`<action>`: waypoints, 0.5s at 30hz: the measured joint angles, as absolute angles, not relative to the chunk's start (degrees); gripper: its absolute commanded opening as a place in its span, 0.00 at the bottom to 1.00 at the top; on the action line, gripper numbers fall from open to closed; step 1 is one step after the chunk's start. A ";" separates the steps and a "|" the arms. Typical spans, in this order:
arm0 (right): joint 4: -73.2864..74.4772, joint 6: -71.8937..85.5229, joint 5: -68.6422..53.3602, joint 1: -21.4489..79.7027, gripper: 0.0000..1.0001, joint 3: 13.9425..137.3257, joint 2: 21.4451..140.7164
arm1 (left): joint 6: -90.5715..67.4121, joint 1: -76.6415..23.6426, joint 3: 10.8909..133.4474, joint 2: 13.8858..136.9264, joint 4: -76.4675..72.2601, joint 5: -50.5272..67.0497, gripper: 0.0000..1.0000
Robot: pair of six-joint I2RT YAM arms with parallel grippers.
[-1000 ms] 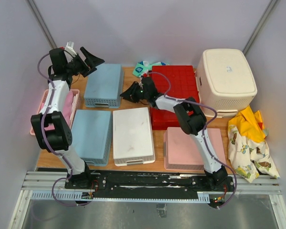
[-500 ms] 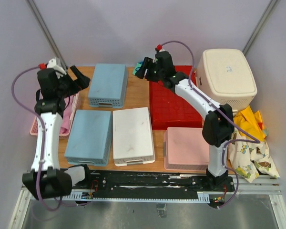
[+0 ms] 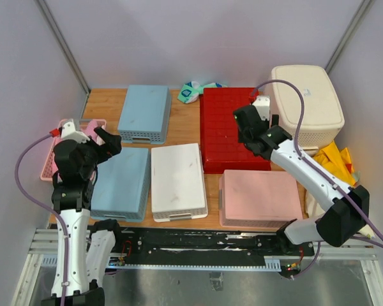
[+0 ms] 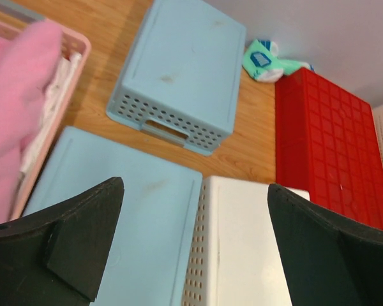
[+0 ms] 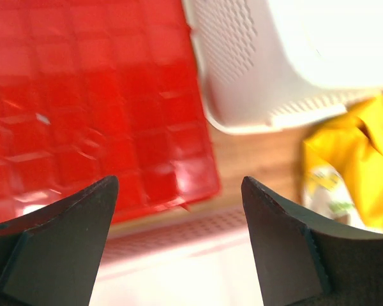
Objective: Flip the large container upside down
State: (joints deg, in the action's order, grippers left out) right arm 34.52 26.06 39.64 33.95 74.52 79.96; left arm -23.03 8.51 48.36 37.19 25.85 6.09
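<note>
The large container (image 3: pixel 233 127) is red and lies bottom up at the back middle of the table, its gridded underside showing; it also appears at the right in the left wrist view (image 4: pixel 329 146). My right gripper (image 3: pixel 254 139) hovers open over its right edge, nothing between the fingers (image 5: pixel 179 182), with the red container (image 5: pixel 83 95) below and to the left. At the left side my left gripper (image 3: pixel 99 145) is raised and open above the near blue container (image 4: pixel 115 223), holding nothing (image 4: pixel 195 185).
Overturned containers surround the red one: two blue (image 3: pixel 143 113) (image 3: pixel 120 182), one white (image 3: pixel 177 180), one pink (image 3: pixel 258 197). A cream basket (image 3: pixel 304 105) sits bottom up at the back right, yellow patterned cloth (image 3: pixel 335 185) beside it. A pink basket of cloth (image 3: pixel 54 162) stands left.
The right arm has swung from the red container's back left corner to its right edge and its jaws have opened wider. The left arm has drawn back toward the near left.
</note>
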 measured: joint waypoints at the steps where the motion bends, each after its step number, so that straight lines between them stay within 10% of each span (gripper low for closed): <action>1: 36.34 26.11 40.69 33.95 0.80 73.28 79.33 | -23.40 8.25 47.51 36.99 25.87 7.03 0.99; 15: 48.49 26.76 45.39 33.95 0.85 66.87 68.79 | -28.36 -22.68 43.46 45.12 27.20 -3.73 0.99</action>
